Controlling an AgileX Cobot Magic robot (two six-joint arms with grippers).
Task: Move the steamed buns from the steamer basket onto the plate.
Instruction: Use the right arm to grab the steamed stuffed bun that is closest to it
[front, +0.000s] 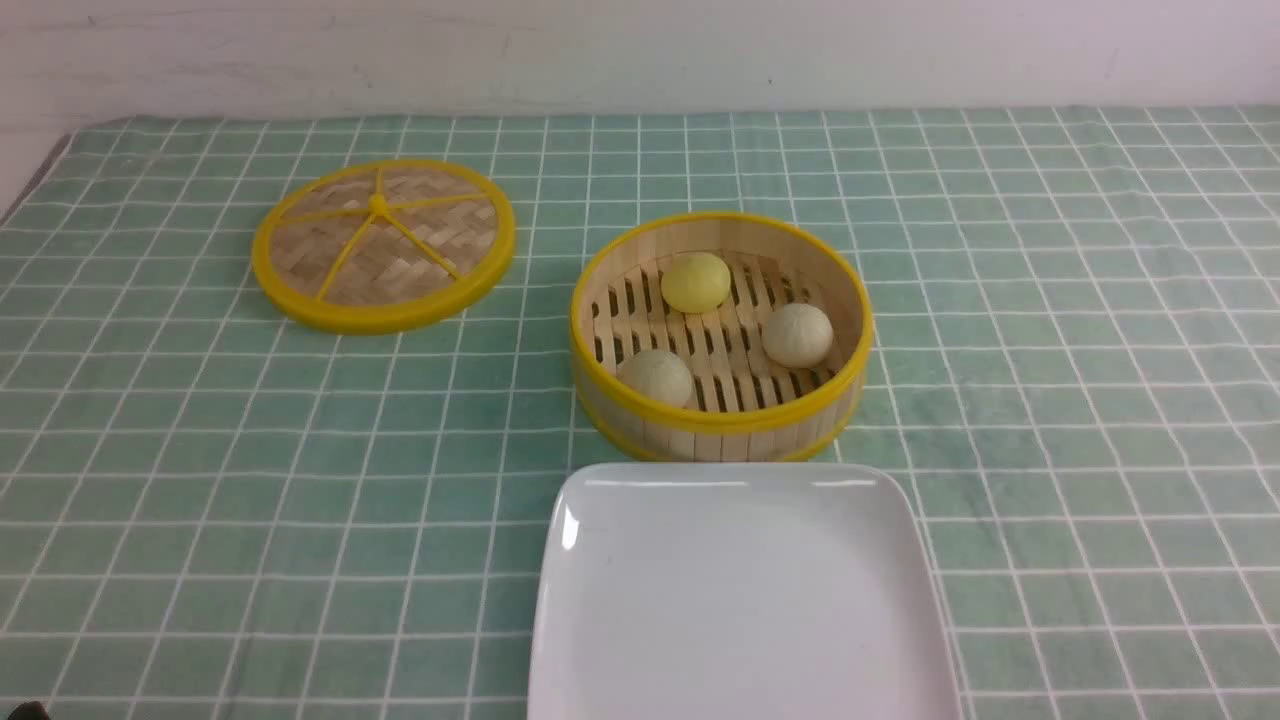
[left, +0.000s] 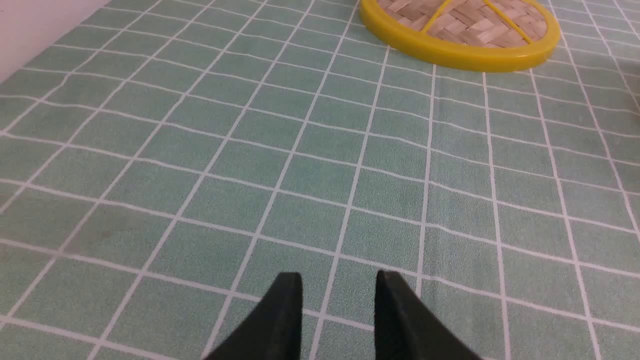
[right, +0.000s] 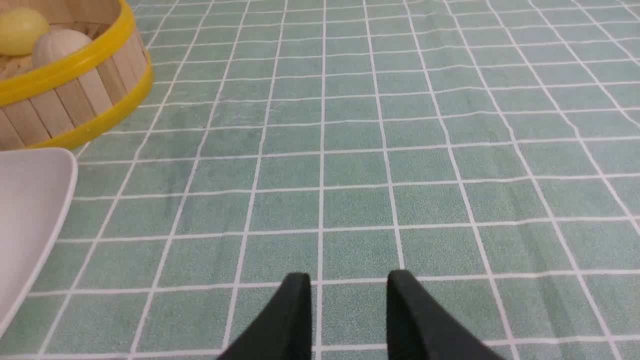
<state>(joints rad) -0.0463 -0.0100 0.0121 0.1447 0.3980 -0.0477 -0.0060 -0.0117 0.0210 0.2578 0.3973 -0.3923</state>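
Note:
The steamer basket (front: 720, 425) stands mid-table with three buns inside: a pale yellow bun (front: 696, 281) at the back, an off-white bun (front: 798, 334) on the right, another off-white bun (front: 657, 377) at the front left. The white plate (front: 740, 600) lies just in front of the basket and holds nothing. Neither arm shows in the front view. My left gripper (left: 339, 285) is open and empty over bare cloth. My right gripper (right: 349, 285) is open and empty over bare cloth, right of the basket (right: 75, 95) and the plate (right: 45, 200). The yellow bun (right: 20, 30) and an off-white bun (right: 57, 42) show in the right wrist view.
The flat woven lid (front: 383, 243) with yellow rim and spokes lies at the back left; it also shows in the left wrist view (left: 462, 30). A green checked cloth (front: 1050, 350) covers the table. A white wall runs along the back.

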